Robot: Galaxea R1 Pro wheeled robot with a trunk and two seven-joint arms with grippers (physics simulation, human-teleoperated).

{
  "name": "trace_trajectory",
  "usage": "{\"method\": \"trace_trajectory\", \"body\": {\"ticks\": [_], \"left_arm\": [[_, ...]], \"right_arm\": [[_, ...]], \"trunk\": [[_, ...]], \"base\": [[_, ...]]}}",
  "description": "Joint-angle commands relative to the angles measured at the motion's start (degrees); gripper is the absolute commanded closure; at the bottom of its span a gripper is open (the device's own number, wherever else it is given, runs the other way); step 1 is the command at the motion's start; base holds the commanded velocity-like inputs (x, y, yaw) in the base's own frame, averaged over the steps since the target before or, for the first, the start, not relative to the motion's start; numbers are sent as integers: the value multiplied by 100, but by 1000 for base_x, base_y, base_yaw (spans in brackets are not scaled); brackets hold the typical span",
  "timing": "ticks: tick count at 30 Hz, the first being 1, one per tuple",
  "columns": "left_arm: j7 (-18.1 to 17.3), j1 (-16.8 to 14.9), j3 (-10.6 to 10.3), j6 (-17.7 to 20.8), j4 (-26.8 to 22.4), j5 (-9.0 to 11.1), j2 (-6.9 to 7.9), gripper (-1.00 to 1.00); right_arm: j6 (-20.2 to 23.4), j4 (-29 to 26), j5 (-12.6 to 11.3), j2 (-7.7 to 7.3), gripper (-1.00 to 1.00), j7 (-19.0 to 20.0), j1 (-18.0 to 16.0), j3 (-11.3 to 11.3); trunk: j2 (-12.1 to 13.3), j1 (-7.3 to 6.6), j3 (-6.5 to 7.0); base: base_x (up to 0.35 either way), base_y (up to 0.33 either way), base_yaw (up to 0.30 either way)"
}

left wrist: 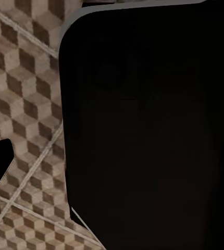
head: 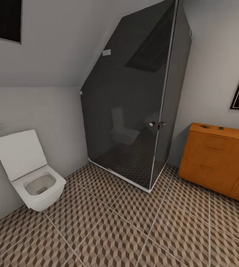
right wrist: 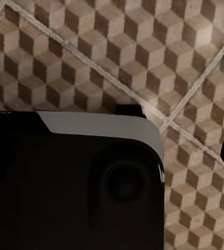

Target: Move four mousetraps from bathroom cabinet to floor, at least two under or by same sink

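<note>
Cube-patterned brown-and-cream tiled bathroom floor (head: 134, 230) spreads below a dark glass corner shower enclosure (head: 134, 111). At right stands the orange-brown wooden cabinet (head: 219, 163), two small dark mousetraps (head: 205, 127) lying on its top. A white square-edged toilet (head: 34, 178) hangs at left. Whether either gripper is wide or narrow cannot be told.

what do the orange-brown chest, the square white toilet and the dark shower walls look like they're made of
The orange-brown chest looks like smooth satin-finished wood: warm even colour, matching bar handles. The square-edged white toilet seems glazed ceramic, though its matte render leaves plastic possible. The dark shower walls look like smoked glass: the toilet reflects faintly and floor tiles show through.
</note>
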Motion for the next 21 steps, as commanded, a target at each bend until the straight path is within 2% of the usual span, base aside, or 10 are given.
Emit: {"method": "trace_trajectory", "body": {"ticks": [1,21], "left_arm": [[0,4,0,-7,-11,-2,1,-100],[-1,4,0,-8,-11,-2,1,-100]], "right_arm": [[-27,7,-1,0,-100,-2,-4,2],[-53,7,16,-1,-100,-2,-4,2]], "trunk": [[-2,0,-5],[-2,0,19]], "base": [[0,0,-283],[0,0,-283]]}}
